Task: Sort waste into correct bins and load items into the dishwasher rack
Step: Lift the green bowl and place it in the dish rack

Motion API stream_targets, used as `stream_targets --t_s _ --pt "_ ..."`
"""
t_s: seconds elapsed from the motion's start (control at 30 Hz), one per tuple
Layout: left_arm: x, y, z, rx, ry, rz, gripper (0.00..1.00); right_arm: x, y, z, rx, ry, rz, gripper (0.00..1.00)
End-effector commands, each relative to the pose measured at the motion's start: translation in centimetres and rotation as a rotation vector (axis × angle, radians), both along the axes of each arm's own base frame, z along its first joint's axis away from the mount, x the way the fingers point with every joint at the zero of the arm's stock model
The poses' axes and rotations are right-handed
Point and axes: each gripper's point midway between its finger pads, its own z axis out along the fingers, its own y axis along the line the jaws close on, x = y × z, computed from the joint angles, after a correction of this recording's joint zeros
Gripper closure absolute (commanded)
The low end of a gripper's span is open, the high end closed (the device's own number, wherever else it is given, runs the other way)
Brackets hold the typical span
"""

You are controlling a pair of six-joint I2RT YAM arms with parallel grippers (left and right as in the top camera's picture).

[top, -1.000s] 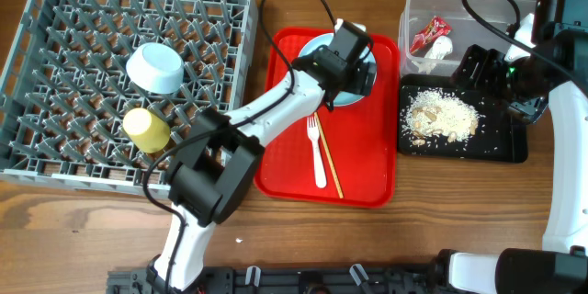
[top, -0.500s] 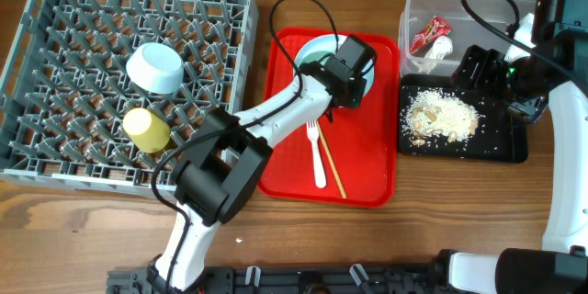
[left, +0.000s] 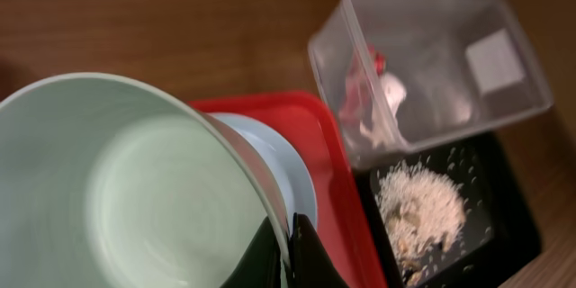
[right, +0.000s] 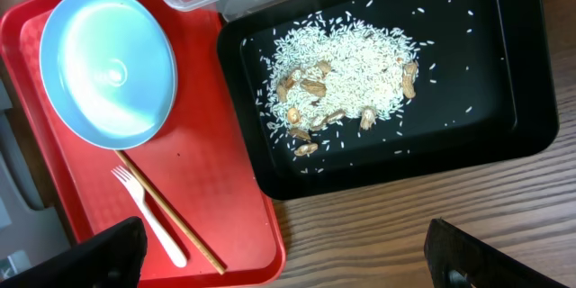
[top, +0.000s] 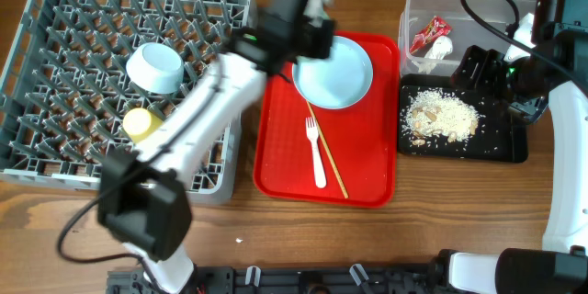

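- Pinching the rim of a pale green bowl (left: 126, 189), the left gripper (left: 290, 254) has its fingers drawn narrow, one on each side of the bowl's wall.
- That bowl hangs clear of any surface, tilted with its mouth toward the wrist camera.
- From overhead the left arm is blurred and covers the bowl; its head sits over the far edge of the table (top: 514, 202), between the dishwasher rack (top: 55, 147) and the red serving tray (top: 276, 156).
- On the tray's far half lies the pale blue plate (top: 333, 72), bare.
- Just nearer on the tray lie the white fork (top: 317, 152) and the wooden chopstick (top: 329, 156), close side by side.
- Inside the rack a second bowl (top: 154, 67) sits among the pegs, with the yellow cup (top: 140, 124) just beside it.
- Over on the other side, the right gripper (right: 286, 243) has its fingers spread wide and holds nothing; it hangs above the black tray (right: 243, 148).
- Food scraps (right: 342, 81) lie heaped in that tray.
- A clear tub (top: 478, 5) stands against the tray's far side, holding the red wrapper (top: 430, 32) and the tissue wad (top: 443, 48).
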Motion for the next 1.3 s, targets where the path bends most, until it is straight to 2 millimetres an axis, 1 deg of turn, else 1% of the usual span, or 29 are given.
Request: stream_targets --t_s 0.0,0.1,0.13,0.17,0.2,0.27,0.33,0.37,0.4,0.47,0.5,0.57,0.63,0.67,0.73,0.8,0.83,0.87,0.9,0.93,0.97,1.03,1.07,1.1,1.13,1.2,1.23,1.27 --pt "1.5 5.0 3.1 -0.179 0.024 -0.040 0.96 0.2 -0.2 0.5 -0.019 -0.017 0.017 0.00" --pt "3.4 11.6 3.9 -0.306 0.052 -0.008 0.96 0.2 -0.2 0.5 -0.020 -0.020 0.017 0.00" --pt "3.7 13.5 4.3 -0.349 0.044 -0.020 0.96 0.3 -0.2 0.5 -0.020 -0.020 0.017 0.00" --pt "3.8 14.6 4.5 -0.378 0.042 -0.027 0.96 0.2 -0.2 0.5 -0.020 -0.020 0.017 0.00" --pt "3.9 16.2 4.9 -0.436 0.042 -0.047 0.96 0.2 -0.2 0.5 -0.020 -0.019 0.017 0.00" --pt "4.0 17.9 5.1 -0.532 0.044 -0.105 0.96 0.2 -0.2 0.5 -0.020 -0.020 0.017 0.00" --pt "4.4 19.7 3.7 -0.641 0.106 -0.122 0.96 0.3 -0.2 0.5 -0.020 -0.020 0.017 0.00" --pt "4.3 20.2 3.1 -0.685 0.124 -0.152 0.96 0.2 -0.2 0.5 -0.020 -0.020 0.017 0.00" --pt "4.5 20.8 2.0 -0.721 0.163 -0.151 0.96 0.2 -0.2 0.5 -0.020 -0.020 0.017 0.00" --pt "4.9 21.7 -0.8 -0.791 0.254 -0.133 0.96 0.2 -0.2 0.5 -0.019 -0.020 0.017 0.00" --pt "4.9 21.7 -1.2 -0.813 0.264 -0.151 0.96 0.3 -0.2 0.5 -0.020 -0.020 0.017 0.00" --pt "5.2 22.0 -3.3 -0.845 0.320 -0.135 0.96 0.2 -0.2 0.5 -0.021 -0.020 0.019 0.00" --pt "5.5 22.4 -4.8 -0.848 0.341 -0.112 0.96 0.2 -0.2 0.5 -0.020 -0.020 0.019 0.00" --pt "5.7 22.7 -5.1 -0.843 0.342 -0.096 0.96 0.2 -0.2 0.5 -0.020 -0.020 0.019 0.00" --pt "6.2 24.0 -5.7 -0.822 0.330 -0.045 0.96 0.2 -0.2 0.5 -0.020 -0.019 0.019 0.00" --pt "6.6 26.0 -6.2 -0.804 0.315 0.017 0.88 0.2 -0.2 0.5 -0.020 -0.017 0.019 0.01" --pt "6.9 27.0 -6.5 -0.790 0.307 0.052 0.79 0.2 -0.2 0.5 -0.020 -0.017 0.019 0.00" --pt "7.2 28.0 -6.9 -0.771 0.300 0.092 0.74 0.2 -0.2 0.5 -0.019 -0.017 0.019 0.00" --pt "7.4 28.8 -7.3 -0.756 0.293 0.123 0.75 0.2 -0.2 0.5 -0.019 -0.016 0.019 0.00" --pt "7.5 29.9 -7.5 -0.746 0.282 0.153 0.57 0.1 -0.2 0.5 -0.019 -0.016 0.019 0.00" --pt "7.5 30.6 -7.4 -0.747 0.273 0.165 0.42 0.1 -0.2 0.5 -0.019 -0.015 0.019 0.00" --pt "7.4 32.0 -7.3 -0.755 0.269 0.194 0.27 0.1 -0.2 0.5 -0.019 -0.012 0.019 0.00" --pt "7.3 32.7 -6.9 -0.773 0.271 0.205 0.25 0.0 -0.2 0.5 -0.019 -0.010 0.019 0.00" --pt "7.1 33.1 -6.3 -0.782 0.257 0.198 0.14 0.0 -0.2 0.4 -0.018 -0.008 0.019 0.00" --pt "7.0 33.8 -5.4 -0.778 0.235 0.205 0.00 0.0 -0.2 0.4 -0.018 -0.008 0.020 0.00" --pt "7.0 34.9 -3.3 -0.735 0.175 0.237 0.00 0.0 -0.2 0.4 -0.018 -0.008 0.019 0.00" --pt "7.0 35.6 -1.4 -0.683 0.120 0.274 0.00 -0.1 -0.2 0.4 -0.018 -0.007 0.019 0.00" --pt "6.9 35.9 0.5 -0.644 0.072 0.294 0.00 -0.1 -0.2 0.4 -0.018 -0.004 0.020 0.00"
